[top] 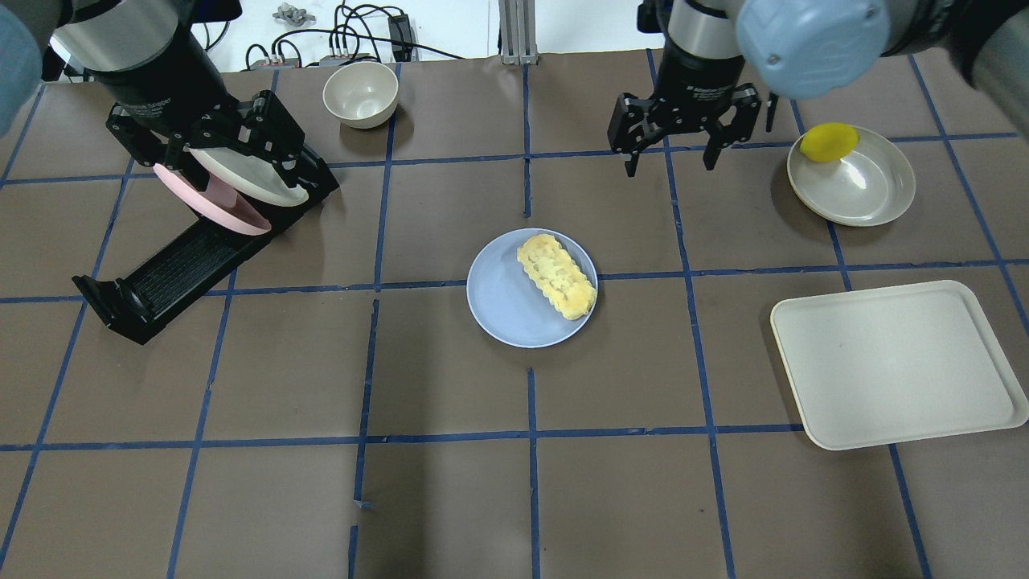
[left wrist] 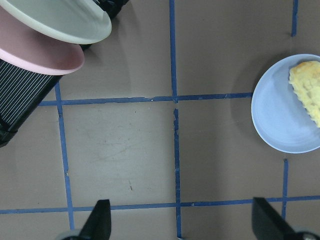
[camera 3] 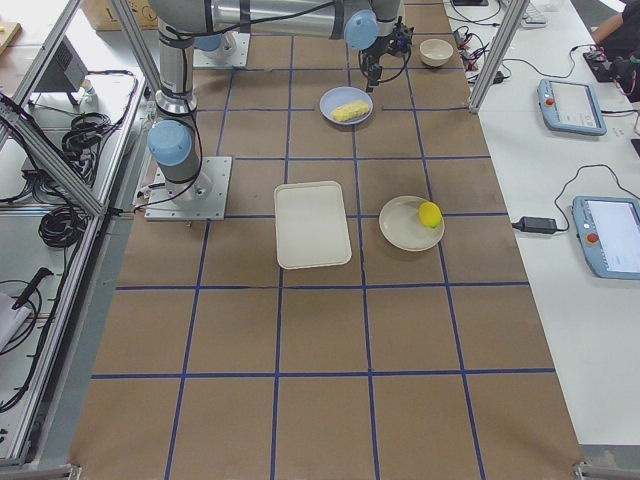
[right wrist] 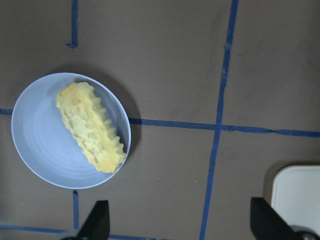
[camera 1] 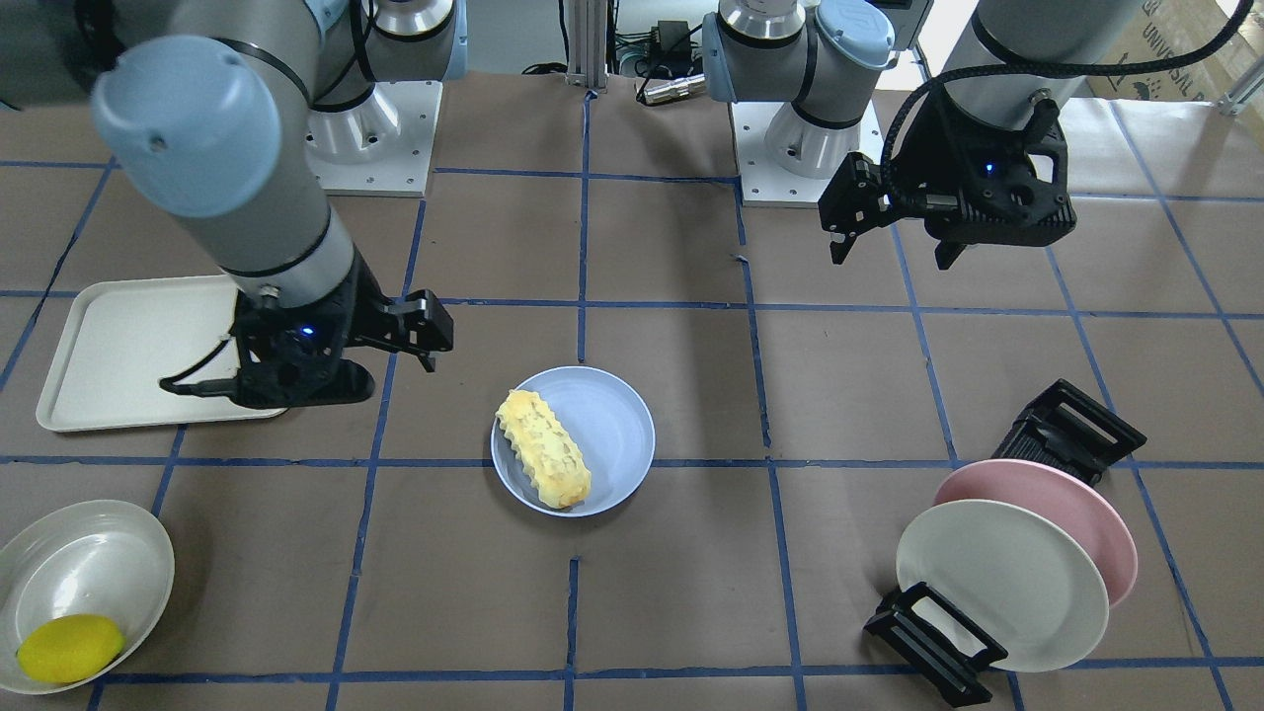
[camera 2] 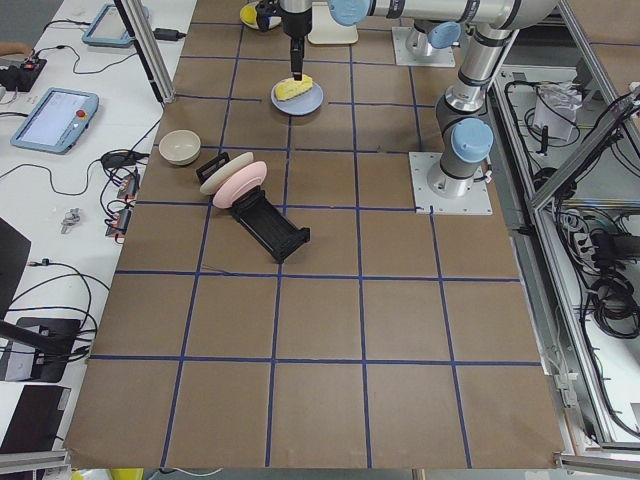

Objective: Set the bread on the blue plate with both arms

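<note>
The bread (top: pixel 556 276) lies on the blue plate (top: pixel 506 305) at the table's middle, along the plate's right side in the overhead view. It also shows in the front view as bread (camera 1: pixel 543 449) on the plate (camera 1: pixel 614 420). My right gripper (top: pixel 671 165) hangs open and empty above the table beyond the plate, apart from it. Its wrist view shows the bread (right wrist: pixel 90 127) on the plate (right wrist: pixel 37 145) at the left. My left gripper (top: pixel 211 157) is open and empty over bare table beside the plate rack. Its wrist view shows the plate (left wrist: pixel 280 120) at the right edge.
A black rack (top: pixel 173 269) holds a pink plate (top: pixel 211 197) and a cream plate (top: pixel 257 181) off to the side of the left gripper. A beige bowl (top: pixel 360 94) stands at the back. A shallow dish (top: pixel 864 185) with a lemon (top: pixel 828 142) and a cream tray (top: pixel 896 362) are on the right.
</note>
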Action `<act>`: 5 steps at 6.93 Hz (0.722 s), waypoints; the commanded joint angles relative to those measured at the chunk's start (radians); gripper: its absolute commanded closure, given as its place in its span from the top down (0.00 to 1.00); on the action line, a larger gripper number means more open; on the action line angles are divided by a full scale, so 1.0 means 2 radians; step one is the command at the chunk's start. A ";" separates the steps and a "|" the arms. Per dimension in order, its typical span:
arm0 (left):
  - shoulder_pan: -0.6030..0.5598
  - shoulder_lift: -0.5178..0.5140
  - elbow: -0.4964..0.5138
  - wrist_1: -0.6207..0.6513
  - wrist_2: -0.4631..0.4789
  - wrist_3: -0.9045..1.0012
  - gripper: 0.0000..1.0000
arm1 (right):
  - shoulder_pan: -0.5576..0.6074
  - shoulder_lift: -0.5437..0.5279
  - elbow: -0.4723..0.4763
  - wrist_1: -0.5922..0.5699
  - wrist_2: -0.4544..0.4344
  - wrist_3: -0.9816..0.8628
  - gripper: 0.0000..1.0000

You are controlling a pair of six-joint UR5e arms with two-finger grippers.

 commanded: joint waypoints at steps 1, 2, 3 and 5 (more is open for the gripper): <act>0.000 0.001 0.000 0.000 0.001 -0.001 1.00 | -0.053 -0.066 0.000 0.070 -0.002 -0.021 1.00; 0.000 -0.001 0.002 0.002 0.001 -0.001 1.00 | -0.051 -0.080 0.003 0.081 -0.002 -0.016 1.00; 0.000 -0.001 0.001 0.002 0.002 -0.001 1.00 | -0.047 -0.084 0.004 0.081 0.004 -0.007 1.00; -0.001 -0.001 0.000 0.002 0.002 -0.001 1.00 | -0.043 -0.084 0.005 0.081 0.003 -0.005 1.00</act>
